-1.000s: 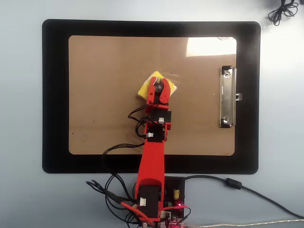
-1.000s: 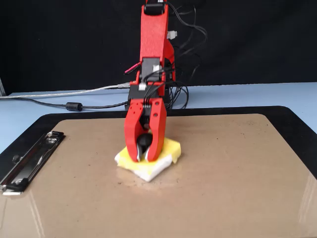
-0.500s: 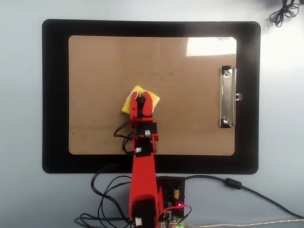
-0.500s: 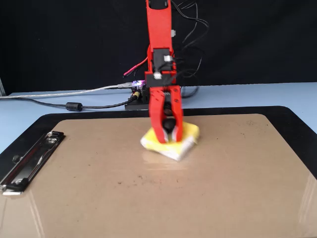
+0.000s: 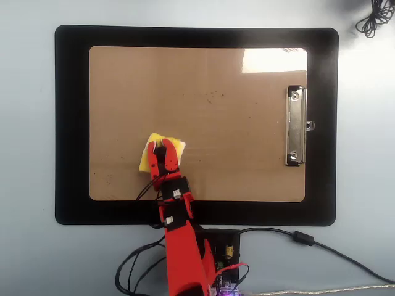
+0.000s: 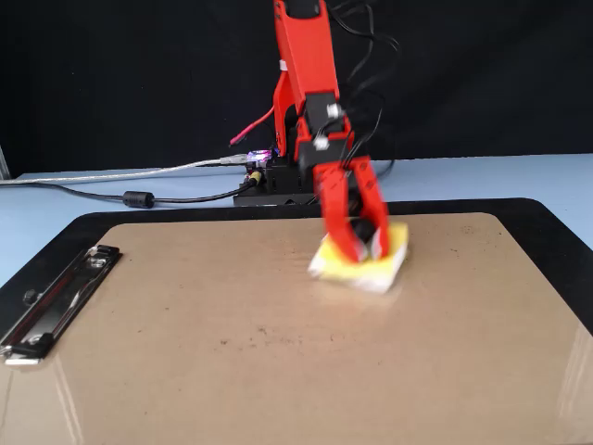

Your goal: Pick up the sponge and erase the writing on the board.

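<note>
I have the gripper clamped on the sponge, its two red jaws closed around the black knob at the sponge's centre, and the sponge lies flat on the board. In the overhead view the sponge sits toward the board's lower left corner, nearer the bottom edge than the left one, well apart from the silver clip on the right short side. In the fixed view the same sponge shows right of the board's middle, close to its far edge, with the gripper slanting down onto it (this view is blurred around the jaws). I see only a few faint dark specks on the board's upper middle, no clear writing. The board rests on a black mat, whose border shows all round it.
</note>
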Motion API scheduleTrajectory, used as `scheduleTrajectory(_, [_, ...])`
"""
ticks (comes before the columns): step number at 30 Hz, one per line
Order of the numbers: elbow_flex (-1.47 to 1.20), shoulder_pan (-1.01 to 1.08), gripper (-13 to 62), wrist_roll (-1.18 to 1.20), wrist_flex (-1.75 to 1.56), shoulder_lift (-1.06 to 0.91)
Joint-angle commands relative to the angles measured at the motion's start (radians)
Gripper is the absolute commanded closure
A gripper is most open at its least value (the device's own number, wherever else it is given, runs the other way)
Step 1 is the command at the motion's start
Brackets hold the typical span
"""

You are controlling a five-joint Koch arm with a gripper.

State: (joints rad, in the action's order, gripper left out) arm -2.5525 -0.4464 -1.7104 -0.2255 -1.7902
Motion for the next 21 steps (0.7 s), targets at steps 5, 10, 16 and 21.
scheduleTrajectory(5, [0.063, -0.164, 57.4, -0.063, 0.196, -0.268])
scheduleTrajectory(10, [0.212, -0.356, 57.4, -0.052, 0.313, -0.236])
scheduleTrajectory(16, [0.368, -0.491, 57.4, -0.078, 0.311, -0.005])
scheduleTrajectory(21, [0.396, -0.500, 57.3, -0.081, 0.310, 0.060])
